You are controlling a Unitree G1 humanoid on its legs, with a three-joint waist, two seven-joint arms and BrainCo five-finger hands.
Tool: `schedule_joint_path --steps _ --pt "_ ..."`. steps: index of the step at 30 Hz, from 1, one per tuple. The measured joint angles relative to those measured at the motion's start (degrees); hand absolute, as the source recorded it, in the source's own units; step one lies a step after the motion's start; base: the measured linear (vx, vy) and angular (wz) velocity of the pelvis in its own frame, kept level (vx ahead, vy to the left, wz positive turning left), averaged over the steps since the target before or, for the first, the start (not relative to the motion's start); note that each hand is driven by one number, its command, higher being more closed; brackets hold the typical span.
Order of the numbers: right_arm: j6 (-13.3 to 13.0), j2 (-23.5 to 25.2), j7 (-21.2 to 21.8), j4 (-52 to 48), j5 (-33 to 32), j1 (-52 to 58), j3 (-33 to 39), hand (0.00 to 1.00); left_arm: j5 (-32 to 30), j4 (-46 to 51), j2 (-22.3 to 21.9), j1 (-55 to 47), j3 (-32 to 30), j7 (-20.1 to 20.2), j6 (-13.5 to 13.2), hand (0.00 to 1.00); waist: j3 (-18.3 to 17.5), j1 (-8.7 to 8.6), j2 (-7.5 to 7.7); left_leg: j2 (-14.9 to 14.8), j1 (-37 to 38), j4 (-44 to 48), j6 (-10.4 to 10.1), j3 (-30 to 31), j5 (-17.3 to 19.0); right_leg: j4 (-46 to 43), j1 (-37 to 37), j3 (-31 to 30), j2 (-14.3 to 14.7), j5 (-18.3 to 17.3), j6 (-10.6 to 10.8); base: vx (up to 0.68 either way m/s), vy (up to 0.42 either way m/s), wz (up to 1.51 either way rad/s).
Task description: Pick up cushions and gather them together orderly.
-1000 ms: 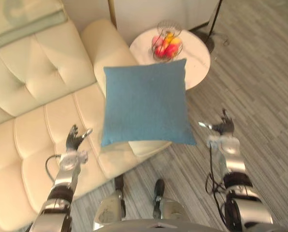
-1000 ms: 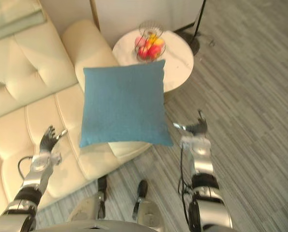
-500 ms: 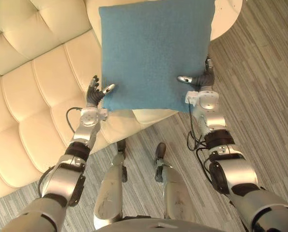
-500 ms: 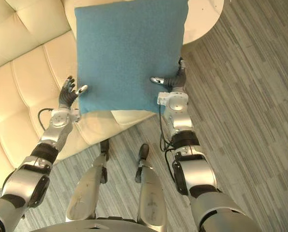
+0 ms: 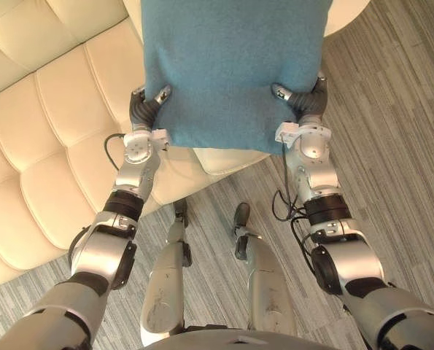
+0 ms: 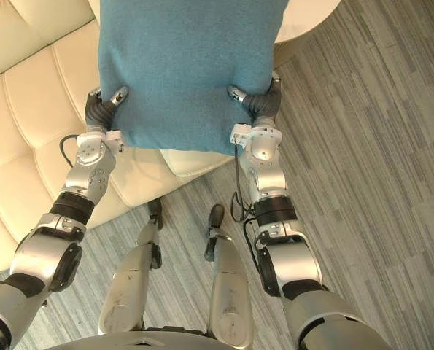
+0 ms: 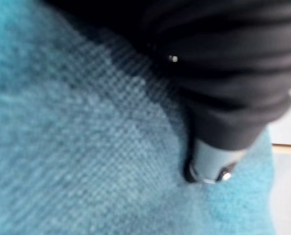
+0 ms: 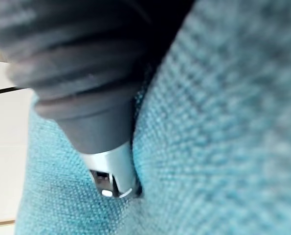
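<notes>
A square blue cushion (image 5: pixel 231 65) lies on the front edge of the cream sofa (image 5: pixel 49 109), with its near edge overhanging toward me. My left hand (image 5: pixel 142 113) holds its near left corner: the thumb presses into the top face and the fingers go underneath. At the near right corner my right hand (image 5: pixel 311 102) pinches the same way. Both corners are dimpled by the thumbs. Up close, the blue weave (image 7: pixel 77 156) lies against the left hand's cover (image 7: pixel 223 73), and the cloth (image 8: pixel 223 147) folds round the right hand (image 8: pixel 77 73).
The tufted sofa runs along the left and behind the cushion. Its pale seat edge (image 5: pixel 227 160) sticks out under the cushion. A white round table (image 5: pixel 348 9) stands at the far right, on grey plank floor (image 5: pixel 406 146).
The view has tilted down and closer. Both hands moved inward from beside the cushion onto its near corners, and their thumbs and fingers closed on the fabric.
</notes>
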State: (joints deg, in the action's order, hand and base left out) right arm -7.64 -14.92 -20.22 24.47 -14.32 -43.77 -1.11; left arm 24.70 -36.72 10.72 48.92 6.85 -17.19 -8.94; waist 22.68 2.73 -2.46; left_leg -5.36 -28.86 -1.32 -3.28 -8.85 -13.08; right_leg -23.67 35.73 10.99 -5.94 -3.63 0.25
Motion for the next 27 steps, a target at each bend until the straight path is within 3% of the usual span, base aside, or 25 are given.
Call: schedule_joint_path --steps 6,15,16,27 --pt "0.51 3.40 0.02 -6.08 0.05 11.39 -0.81 1.00 -0.06 11.73 -0.31 -8.57 2.46 -0.06 -0.52 1.00 -0.08 0.08 0.08 0.06 7.21 -0.09 -1.58 -0.49 1.41 0.16 -7.27 -0.26 -0.01 -2.10 0.20 0.06 -0.042 0.03" --pt "0.52 6.04 1.23 -14.81 3.70 26.97 -3.20 1.00 -1.03 25.15 -1.89 -28.87 5.89 -0.02 -0.64 1.00 -1.76 -1.67 0.13 -0.25 15.94 -2.83 -1.08 0.00 2.33 6.24 -17.75 0.39 1.73 -1.56 0.84 0.06 0.002 0.02" --pt "0.52 6.39 1.74 -15.23 5.28 29.24 -3.19 1.00 -1.28 26.55 -1.90 -32.31 6.86 -0.02 -0.62 1.00 -3.88 -1.93 0.25 -0.24 16.23 -3.03 -1.01 0.12 2.50 7.51 -18.63 0.50 2.07 -1.27 1.00 0.12 0.007 0.03" --pt "0.53 9.65 2.85 -27.52 11.32 49.83 -5.32 1.00 -4.00 38.33 -5.05 -53.20 9.65 0.17 -0.62 1.00 -14.33 -2.68 0.13 0.07 24.16 -3.14 -1.10 1.27 5.39 15.32 -30.60 1.58 2.30 -0.40 1.98 0.09 0.018 0.04"
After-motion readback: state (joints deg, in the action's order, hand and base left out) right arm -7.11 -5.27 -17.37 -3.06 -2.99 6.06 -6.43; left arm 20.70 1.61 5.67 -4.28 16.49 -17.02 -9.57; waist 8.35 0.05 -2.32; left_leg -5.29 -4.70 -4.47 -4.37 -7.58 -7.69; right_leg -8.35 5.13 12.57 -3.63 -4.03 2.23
